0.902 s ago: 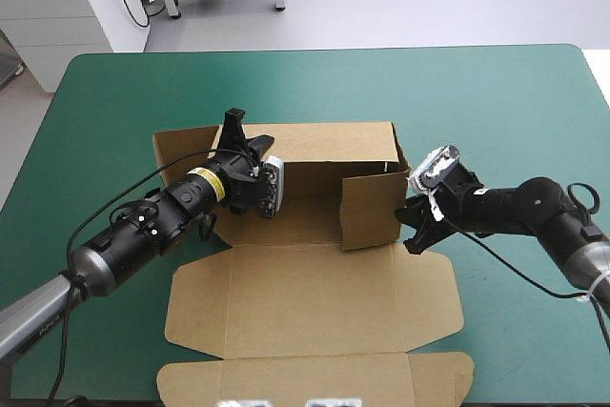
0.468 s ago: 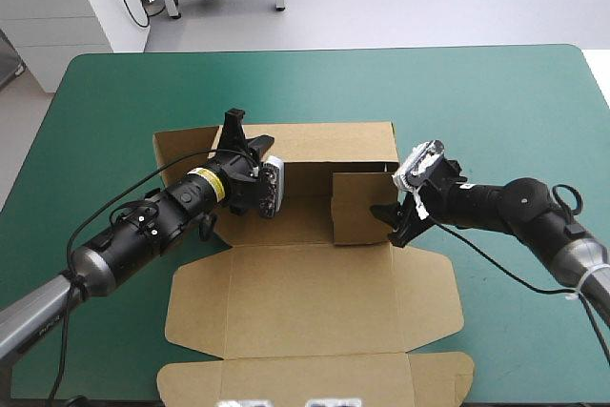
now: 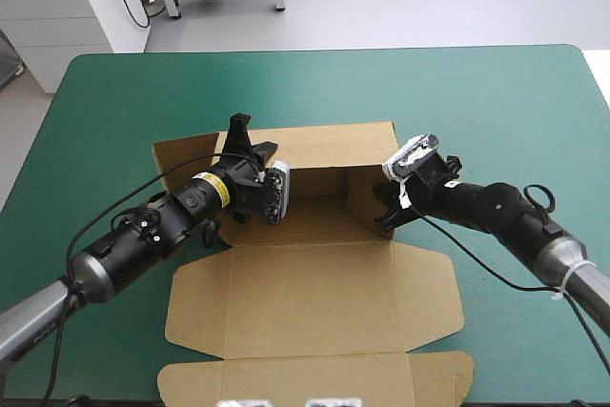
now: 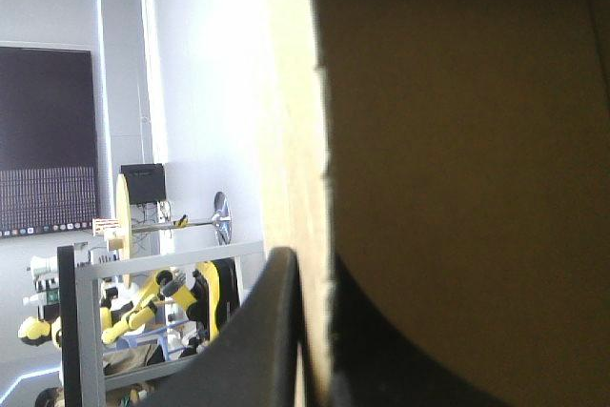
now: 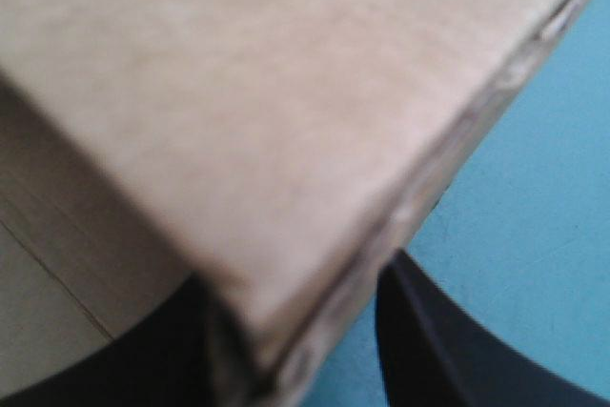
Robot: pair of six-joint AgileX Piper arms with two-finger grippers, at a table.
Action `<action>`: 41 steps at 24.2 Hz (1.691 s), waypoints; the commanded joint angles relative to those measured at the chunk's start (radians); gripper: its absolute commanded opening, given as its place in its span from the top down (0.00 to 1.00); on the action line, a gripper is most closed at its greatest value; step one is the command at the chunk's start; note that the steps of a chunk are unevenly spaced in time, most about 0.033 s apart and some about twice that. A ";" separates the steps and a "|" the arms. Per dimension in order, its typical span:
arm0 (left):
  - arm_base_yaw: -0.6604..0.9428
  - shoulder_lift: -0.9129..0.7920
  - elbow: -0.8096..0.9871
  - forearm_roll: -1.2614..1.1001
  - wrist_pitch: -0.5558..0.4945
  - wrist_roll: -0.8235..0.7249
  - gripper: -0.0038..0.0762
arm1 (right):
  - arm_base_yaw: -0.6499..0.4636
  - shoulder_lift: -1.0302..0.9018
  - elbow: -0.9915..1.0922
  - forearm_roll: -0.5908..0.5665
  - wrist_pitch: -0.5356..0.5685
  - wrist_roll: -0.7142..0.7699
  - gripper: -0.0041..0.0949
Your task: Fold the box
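Brown box [image 3: 315,293] mid wall-raising: left gripper [image 3: 240,131] pinches the back wall [image 3: 324,145], right gripper [image 3: 384,213] is open around the side flap [image 3: 370,188], which looks due for tucking.

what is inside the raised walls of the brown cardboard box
Only bare brown floor shows inside the brown cardboard box; no loose item visible. The black-fingered left gripper and its wrist cover the floor's left end, so that corner cannot be checked.

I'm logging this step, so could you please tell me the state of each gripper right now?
Left gripper: shut on the box.
Right gripper: half open around the box wall, at its right end.
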 commanded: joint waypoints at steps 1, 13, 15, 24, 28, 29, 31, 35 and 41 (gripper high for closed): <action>-0.030 -0.010 -0.009 -0.021 0.025 -0.009 0.96 | 0.003 -0.025 -0.027 0.001 0.054 0.013 0.80; -0.030 -0.025 -0.009 -0.085 0.025 -0.009 0.88 | 0.003 -0.025 -0.027 -0.017 0.045 0.062 0.98; -0.030 -0.043 -0.009 -0.114 0.008 -0.009 0.78 | 0.003 -0.025 -0.027 -0.046 0.004 0.109 0.97; -0.130 -0.143 -0.011 -0.137 -0.035 -0.011 0.28 | 0.003 -0.024 -0.027 -0.201 -0.121 0.315 0.97; -0.245 -0.186 -0.011 -0.144 -0.007 -0.004 0.28 | 0.001 -0.024 -0.027 -0.204 -0.140 0.342 0.97; -0.273 -0.199 -0.011 -0.144 -0.014 -0.004 0.28 | 0.001 -0.024 -0.027 -0.213 -0.145 0.354 0.97; -0.316 -0.226 -0.011 -0.144 -0.021 -0.004 0.28 | 0.001 -0.024 -0.027 -0.228 -0.148 0.368 0.97; -0.382 -0.273 -0.011 -0.144 -0.028 -0.004 0.40 | 0.001 -0.024 -0.027 -0.228 -0.152 0.368 0.97; -0.387 -0.279 -0.060 -0.199 0.050 -0.015 0.93 | 0.001 -0.024 -0.027 -0.248 -0.166 0.368 0.97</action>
